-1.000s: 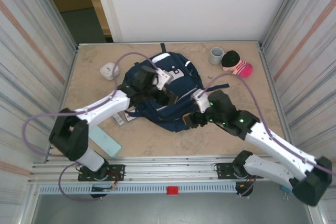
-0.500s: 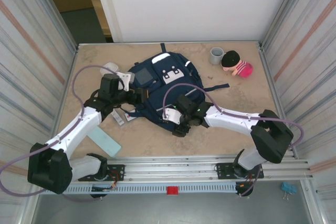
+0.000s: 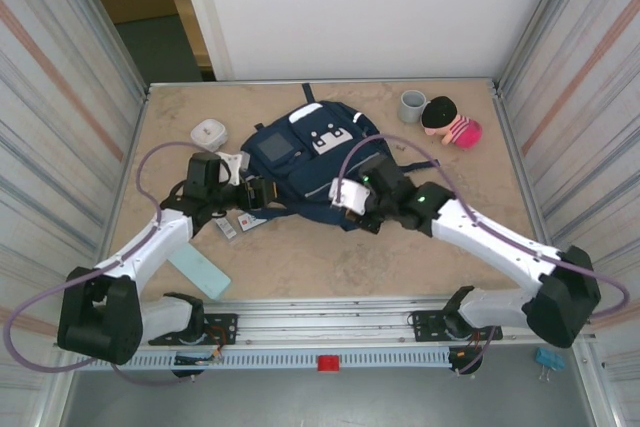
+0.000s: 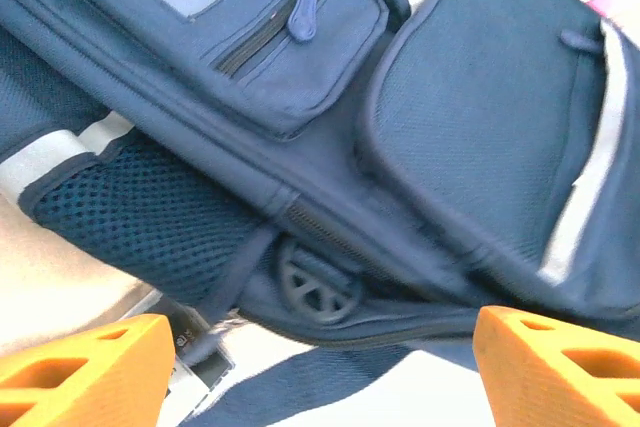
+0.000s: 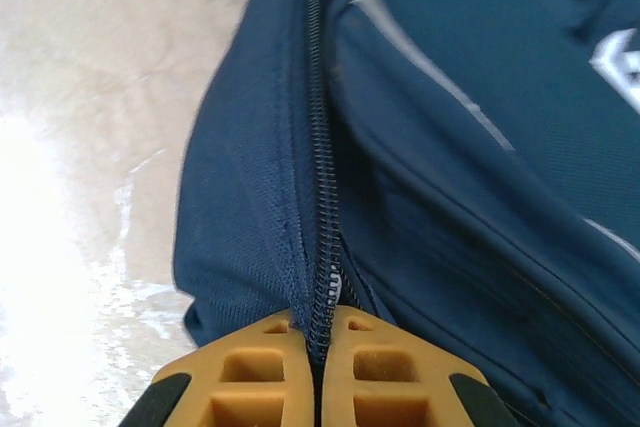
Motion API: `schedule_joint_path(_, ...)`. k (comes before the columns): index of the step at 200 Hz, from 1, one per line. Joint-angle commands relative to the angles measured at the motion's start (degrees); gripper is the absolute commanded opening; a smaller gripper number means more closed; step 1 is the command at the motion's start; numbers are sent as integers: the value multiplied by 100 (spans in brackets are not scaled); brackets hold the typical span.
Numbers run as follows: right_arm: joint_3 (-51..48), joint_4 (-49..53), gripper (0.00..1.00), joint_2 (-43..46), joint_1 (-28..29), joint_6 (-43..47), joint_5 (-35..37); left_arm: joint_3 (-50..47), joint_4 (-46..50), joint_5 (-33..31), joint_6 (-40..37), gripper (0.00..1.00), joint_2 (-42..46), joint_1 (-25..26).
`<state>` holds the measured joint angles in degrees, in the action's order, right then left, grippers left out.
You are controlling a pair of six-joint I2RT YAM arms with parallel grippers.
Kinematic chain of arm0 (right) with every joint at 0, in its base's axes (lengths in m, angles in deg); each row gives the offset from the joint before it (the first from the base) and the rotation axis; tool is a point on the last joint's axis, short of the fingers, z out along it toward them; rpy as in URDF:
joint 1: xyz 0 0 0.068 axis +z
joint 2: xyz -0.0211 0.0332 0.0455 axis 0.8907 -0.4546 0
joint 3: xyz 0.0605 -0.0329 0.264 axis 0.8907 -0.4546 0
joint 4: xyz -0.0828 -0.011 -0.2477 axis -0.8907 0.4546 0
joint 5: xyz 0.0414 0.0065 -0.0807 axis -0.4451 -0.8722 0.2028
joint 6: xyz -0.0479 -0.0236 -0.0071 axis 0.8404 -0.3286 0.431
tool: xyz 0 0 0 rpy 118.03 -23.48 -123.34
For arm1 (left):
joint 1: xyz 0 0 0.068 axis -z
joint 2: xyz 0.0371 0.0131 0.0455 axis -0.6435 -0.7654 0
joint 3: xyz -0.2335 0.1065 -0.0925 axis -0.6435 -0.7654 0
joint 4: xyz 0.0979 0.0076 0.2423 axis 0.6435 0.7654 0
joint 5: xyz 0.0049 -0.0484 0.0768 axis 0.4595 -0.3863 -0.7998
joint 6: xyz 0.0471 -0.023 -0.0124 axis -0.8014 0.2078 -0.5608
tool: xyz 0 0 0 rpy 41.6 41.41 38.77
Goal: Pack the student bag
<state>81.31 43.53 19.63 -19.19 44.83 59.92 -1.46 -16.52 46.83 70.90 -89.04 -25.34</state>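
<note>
Right claw [image 5: 318,345] has now closed on the zipper [image 5: 322,177] of the student bag [image 3: 300,159]. Left claw [image 4: 322,365] is open beside it.

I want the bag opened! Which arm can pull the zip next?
Probably right: the right gripper is shut on the bag's zip; the left gripper is open beside the bag, holding nothing.

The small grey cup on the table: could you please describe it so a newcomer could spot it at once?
Start at the large navy blue fabric backpack mid-table. Towards the far right corner stands the small grey cup. It is plain, round and open-topped, unlike the pink striped soft doll beside it.
</note>
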Motion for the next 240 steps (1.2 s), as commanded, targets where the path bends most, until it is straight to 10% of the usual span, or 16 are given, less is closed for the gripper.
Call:
schedule_joint_path(1, 549, 185, 0, 273, -370, 146, -313, -165, -635, 380, 49, 76, -5, -30)
schedule_joint_path(82, 957, 190, 0, 357, -939, 168, -948, -714, -1889, 612, -189, 65, -535, -14)
schedule_joint_path(170, 991, 97, 0, 336, -1019, -124, -1010, -840, -3104, 561, -258, 25, -1322, 377)
schedule_joint_path(201, 840, -111, 0, 292, -973, -388, -705, -853, -2982, 622, -369, 1, -949, 533)
schedule_joint_path(240, 305, -891, 0, 248, -457, -944, 163, -615, -1970, 626, -673, 0, -317, 835)
